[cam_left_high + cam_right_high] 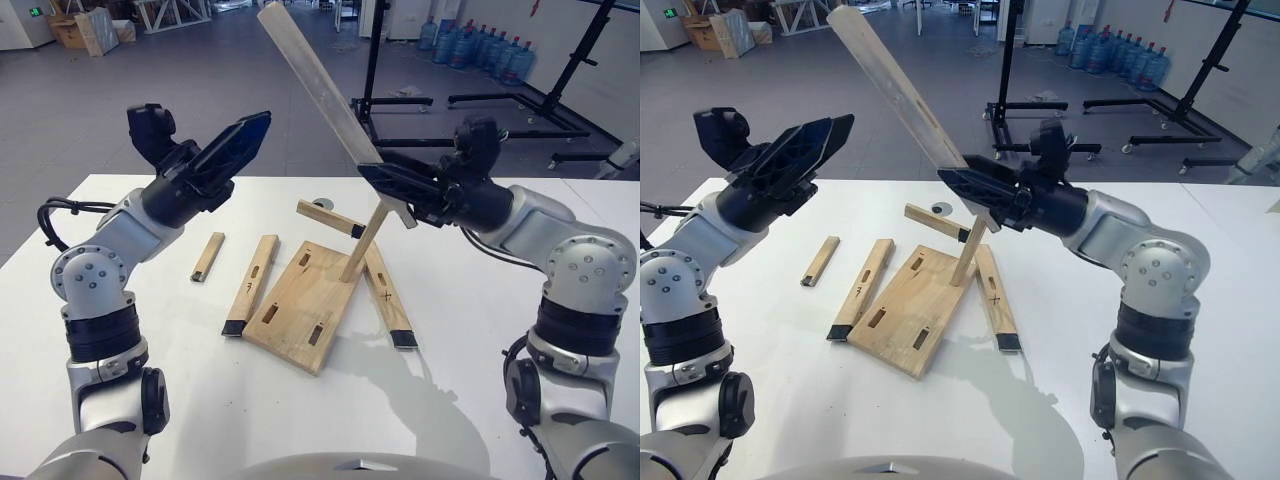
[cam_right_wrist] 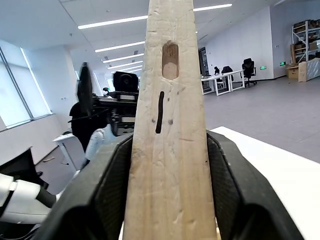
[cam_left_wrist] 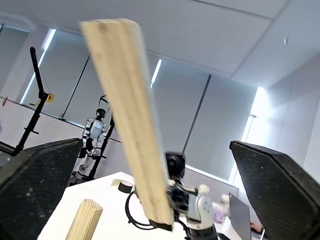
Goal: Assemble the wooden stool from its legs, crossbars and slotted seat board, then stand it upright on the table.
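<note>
My right gripper (image 1: 398, 193) is shut on a long wooden leg (image 1: 318, 85) that slants up and away to the left, high over the table. In the right wrist view the leg (image 2: 170, 150) sits between both fingers (image 2: 106, 190). The slotted seat board (image 1: 295, 310) lies flat mid-table. A thin crossbar (image 1: 362, 245) rises tilted from its far corner toward the right gripper. A black-tipped crossbar (image 1: 328, 217) lies behind it. Another leg (image 1: 252, 283) lies left of the board and one more (image 1: 388, 297) to its right. My left gripper (image 1: 235, 145) hangs open above the table's left side, holding nothing.
A short crossbar (image 1: 208, 256) lies on the white table (image 1: 450, 400) left of the legs. A small dark tape roll (image 1: 322, 203) sits near the far edge. Black metal racks (image 1: 470, 100) and water bottles stand on the floor beyond the table.
</note>
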